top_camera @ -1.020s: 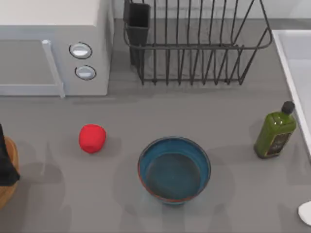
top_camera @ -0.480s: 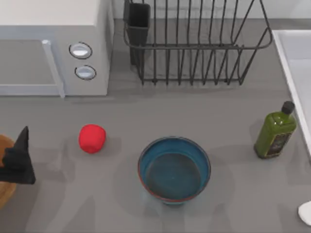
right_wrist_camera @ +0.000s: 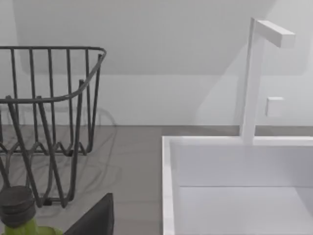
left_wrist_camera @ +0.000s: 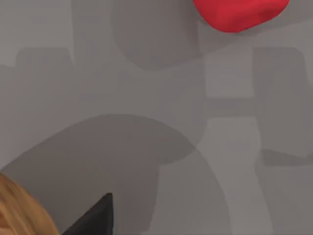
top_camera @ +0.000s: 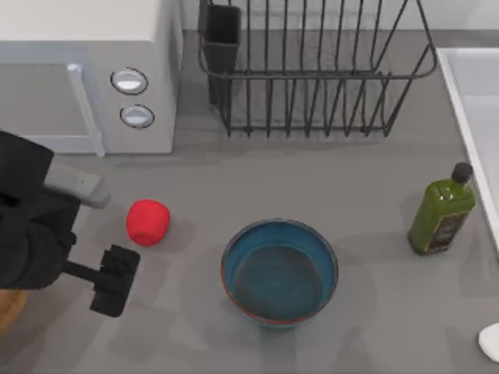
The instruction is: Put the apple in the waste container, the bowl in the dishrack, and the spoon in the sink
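Your left gripper (top_camera: 115,280) hovered at the table's left, just near-left of the apple (top_camera: 147,222); I could not tell whether it was parted or closed; the apple lay just far-right of it, well left of the bowl (top_camera: 279,270); your left arm was plainly nearer, I judged.

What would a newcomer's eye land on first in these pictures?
Likely the left arm's black claw, reaching in from the table's left edge and sitting just below the red apple, apart from it. Next comes the blue bowl at the table's middle, with the black dishrack behind it. A green bottle stands at the right, beside the sink.
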### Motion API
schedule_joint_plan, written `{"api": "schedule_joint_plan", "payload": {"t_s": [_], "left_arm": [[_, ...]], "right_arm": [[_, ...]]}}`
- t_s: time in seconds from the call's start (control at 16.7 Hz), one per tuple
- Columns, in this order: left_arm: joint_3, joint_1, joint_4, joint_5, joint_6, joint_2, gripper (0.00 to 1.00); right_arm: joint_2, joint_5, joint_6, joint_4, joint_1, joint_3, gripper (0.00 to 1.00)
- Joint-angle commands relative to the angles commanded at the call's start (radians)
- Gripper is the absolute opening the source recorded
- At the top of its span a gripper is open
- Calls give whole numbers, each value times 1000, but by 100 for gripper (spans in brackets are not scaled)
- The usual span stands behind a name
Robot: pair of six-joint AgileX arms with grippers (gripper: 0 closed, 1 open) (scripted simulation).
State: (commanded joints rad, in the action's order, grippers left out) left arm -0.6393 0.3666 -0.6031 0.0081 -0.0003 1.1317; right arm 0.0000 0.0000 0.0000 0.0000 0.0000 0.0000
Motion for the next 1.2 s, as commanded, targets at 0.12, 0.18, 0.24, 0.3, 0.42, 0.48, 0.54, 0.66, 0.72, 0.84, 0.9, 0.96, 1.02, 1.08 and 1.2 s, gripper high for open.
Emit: {"api": "schedule_joint_plan", "payload": {"t_s": [0.12, 0.18, 0.24, 0.3, 0.42, 0.48, 0.54, 0.66, 0.72, 0.84, 0.9, 0.96, 1.02, 1.08, 1.2], "left_arm": [[-120, 36, -116, -1, -28, 225, 100], [-183, 49, -170, -1, -46, 329, 100], [-246, 59, -221, -2, -66, 427, 100], [-311, 67, -268, -2, -88, 515, 100], [-443, 73, -345, -1, -136, 661, 100], [-509, 73, -375, -1, -161, 718, 100], [-572, 71, -400, 0, -186, 764, 100], [-689, 63, -435, 1, -232, 826, 100], [-739, 58, -447, 2, -252, 843, 100], [-814, 47, -459, 3, -284, 858, 100], [-836, 42, -462, 3, -294, 860, 100], [-847, 39, -463, 3, -299, 860, 100], [-848, 39, -463, 3, -300, 860, 100], [-848, 39, -463, 3, -300, 860, 100], [-848, 39, -463, 3, -300, 860, 100]], "right_arm": [[0, 0, 0, 0, 0, 0, 100], [0, 0, 0, 0, 0, 0, 100], [0, 0, 0, 0, 0, 0, 100], [0, 0, 0, 0, 0, 0, 100], [0, 0, 0, 0, 0, 0, 100], [0, 0, 0, 0, 0, 0, 100], [0, 0, 0, 0, 0, 0, 100], [0, 0, 0, 0, 0, 0, 100], [0, 0, 0, 0, 0, 0, 100], [0, 0, 0, 0, 0, 0, 100], [0, 0, 0, 0, 0, 0, 100], [0, 0, 0, 0, 0, 0, 100], [0, 0, 0, 0, 0, 0, 100], [0, 0, 0, 0, 0, 0, 100], [0, 0, 0, 0, 0, 0, 100]]}}
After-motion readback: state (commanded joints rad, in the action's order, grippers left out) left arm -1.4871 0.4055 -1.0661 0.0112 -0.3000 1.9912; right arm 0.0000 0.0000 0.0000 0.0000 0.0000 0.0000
